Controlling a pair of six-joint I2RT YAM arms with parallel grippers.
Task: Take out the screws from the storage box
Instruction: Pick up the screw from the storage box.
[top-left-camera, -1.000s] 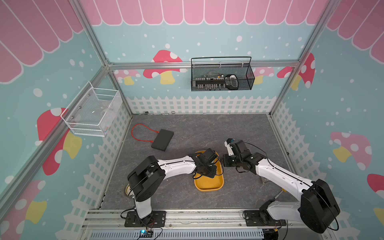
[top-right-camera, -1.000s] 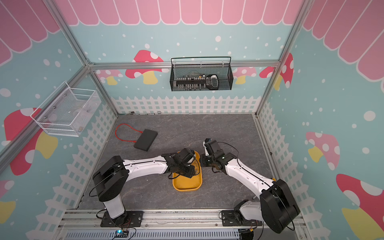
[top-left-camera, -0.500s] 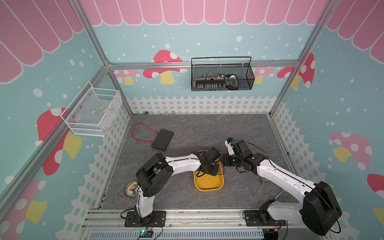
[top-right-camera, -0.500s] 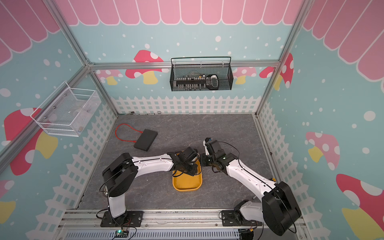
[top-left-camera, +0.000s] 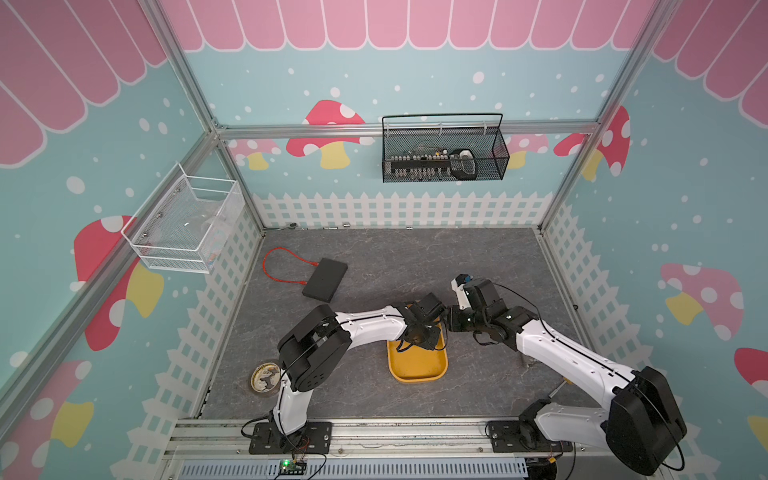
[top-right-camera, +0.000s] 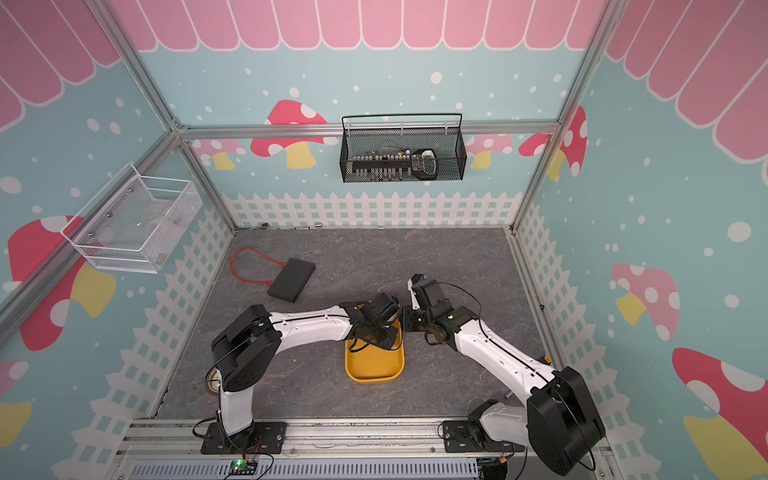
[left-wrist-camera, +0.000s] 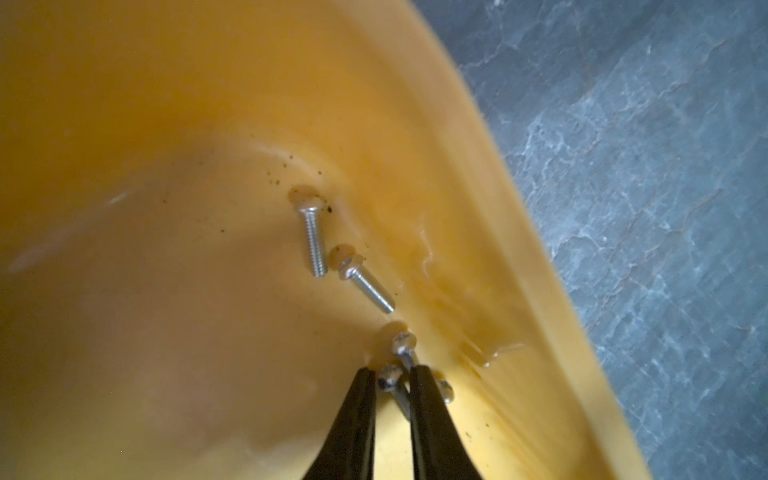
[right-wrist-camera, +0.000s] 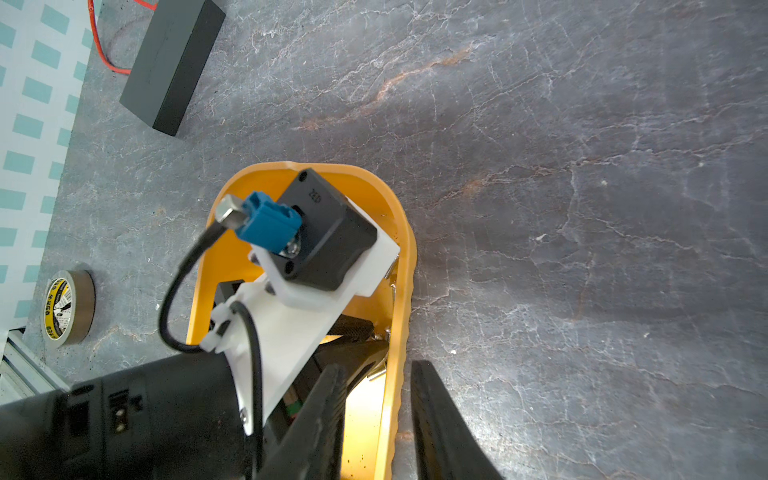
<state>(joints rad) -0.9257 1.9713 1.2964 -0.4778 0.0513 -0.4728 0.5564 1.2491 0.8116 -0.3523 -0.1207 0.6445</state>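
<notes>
I see my left gripper (left-wrist-camera: 393, 372) pinching a screw (left-wrist-camera: 389, 376); right gripper (right-wrist-camera: 375, 365) sits over the storage box (right-wrist-camera: 394, 291) rim (holding it? unsure).

The screws (left-wrist-camera: 312, 241) are bright, threaded metal. The tub (left-wrist-camera: 166, 124) is smooth, glossy yellow-orange plastic, flecked with grit. The table top (right-wrist-camera: 582, 166) looks like matt grey stone, veined and slightly rough. The black box (right-wrist-camera: 170, 62) is matt; the black basket (top-left-camera: 494, 160) and white basket (top-left-camera: 166, 241) are fine metal mesh.
</notes>
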